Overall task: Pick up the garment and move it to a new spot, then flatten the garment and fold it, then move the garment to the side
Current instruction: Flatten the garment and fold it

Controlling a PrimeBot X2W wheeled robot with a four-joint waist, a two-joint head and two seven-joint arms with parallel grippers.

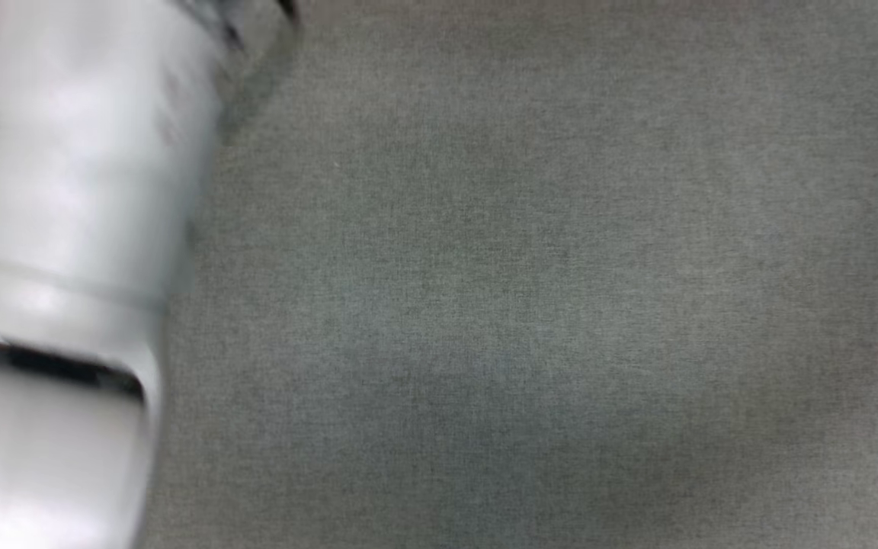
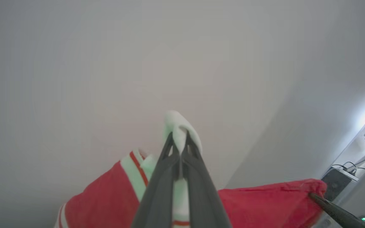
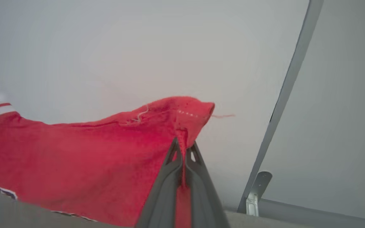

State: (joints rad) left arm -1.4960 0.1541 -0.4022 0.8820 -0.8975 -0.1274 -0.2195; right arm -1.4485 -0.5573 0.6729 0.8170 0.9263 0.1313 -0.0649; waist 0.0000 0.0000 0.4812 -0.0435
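The soft red jersey shirt (image 3: pixel 74 158), with a white sleeve and red-and-white striped trim, hangs stretched between the two grippers against a plain pale background. Its red cloth shows a fine knit grain, a stitched hem and a loose thread at the pinched corner. A bit of black, white-edged lettering peeps out along its lower edge in the right wrist view, just above a grey surface; whether the cloth touches that surface cannot be told.

The left gripper (image 2: pixel 179 142) has its long dark fingers pressed together on a fold of the white sleeve, which bulges out past the tips. The right gripper (image 3: pixel 184 147) is likewise clamped, on a red hem corner, the cloth running down between its fingers.

In the head view, a pale glossy forearm (image 1: pixel 65 229), blurred, crosses the left side above a grey woven cloth surface (image 1: pixel 561 305). A slanting grey metal post (image 3: pixel 284 95) with a small bracket stands beyond the right gripper.
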